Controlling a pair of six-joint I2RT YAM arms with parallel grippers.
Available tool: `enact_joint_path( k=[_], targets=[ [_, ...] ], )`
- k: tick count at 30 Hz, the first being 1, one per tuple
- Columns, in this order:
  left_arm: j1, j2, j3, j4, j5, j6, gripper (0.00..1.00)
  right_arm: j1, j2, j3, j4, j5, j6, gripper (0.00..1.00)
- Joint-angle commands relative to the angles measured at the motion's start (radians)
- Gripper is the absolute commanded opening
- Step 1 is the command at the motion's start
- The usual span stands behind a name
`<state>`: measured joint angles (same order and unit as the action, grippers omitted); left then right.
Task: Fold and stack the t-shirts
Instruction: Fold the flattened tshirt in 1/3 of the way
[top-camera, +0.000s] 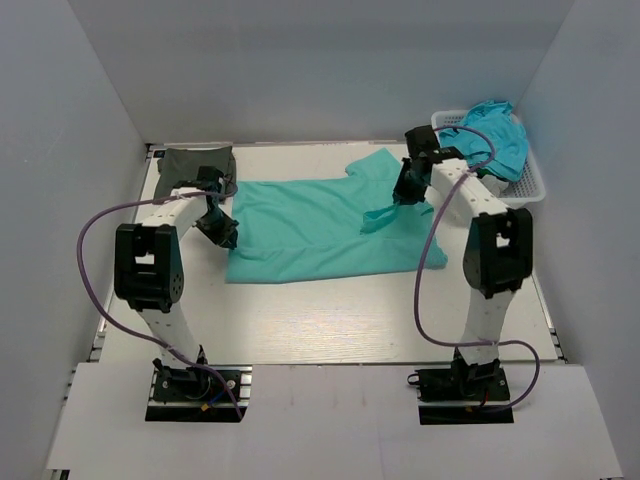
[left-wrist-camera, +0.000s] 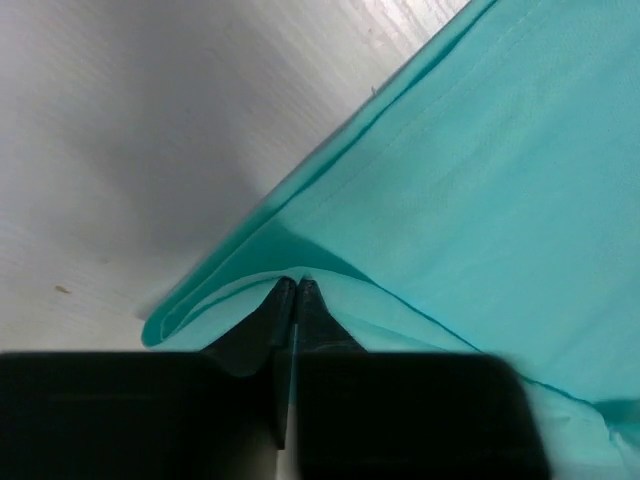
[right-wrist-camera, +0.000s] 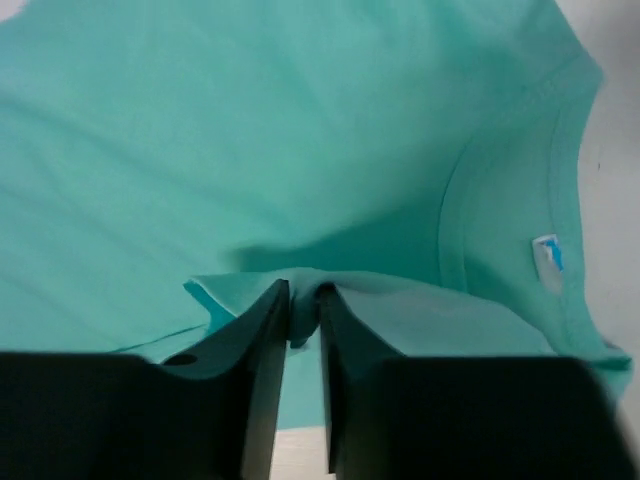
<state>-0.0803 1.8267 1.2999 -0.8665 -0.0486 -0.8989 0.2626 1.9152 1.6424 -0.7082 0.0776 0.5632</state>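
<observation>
Pinching teal shirt (top-camera: 320, 225), spread mid-table, at both ends: left gripper (left-wrist-camera: 295, 290) clamped on hem corner, right gripper (right-wrist-camera: 302, 300) clamped on cloth near collar. Risks: shallow bites slip under tension; uneven pull skews fold; left arm nudges folded olive shirt (top-camera: 195, 165) nearby.

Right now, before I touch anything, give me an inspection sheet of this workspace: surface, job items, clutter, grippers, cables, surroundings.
Surface: pale wood-grain table.
Job's things: teal t-shirt spread mid-table, one sleeve lifted; dark olive t-shirt folded at the far left corner.
Clutter: white basket at far right, holding blue-teal cloth.
Grippers: left gripper shut on the teal t-shirt's edge; right gripper shut on a fold near its collar.
Cables: purple cables loop off both arms.
Surroundings: plain white walls on three sides.
</observation>
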Motion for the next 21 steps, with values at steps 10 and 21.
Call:
enact_joint_path(
  k=[10, 21],
  targets=[
    [0.014, -0.090, 0.237, -0.160, -0.189, 0.032, 1.00, -0.006, 0.055, 0.117, 0.004, 0.042, -0.060, 0.90],
    [-0.032, -0.118, -0.057, 0.198, 0.237, 0.084, 1.00, -0.011, -0.194, -0.409, 0.322, -0.199, -0.071, 0.90]
  ],
)
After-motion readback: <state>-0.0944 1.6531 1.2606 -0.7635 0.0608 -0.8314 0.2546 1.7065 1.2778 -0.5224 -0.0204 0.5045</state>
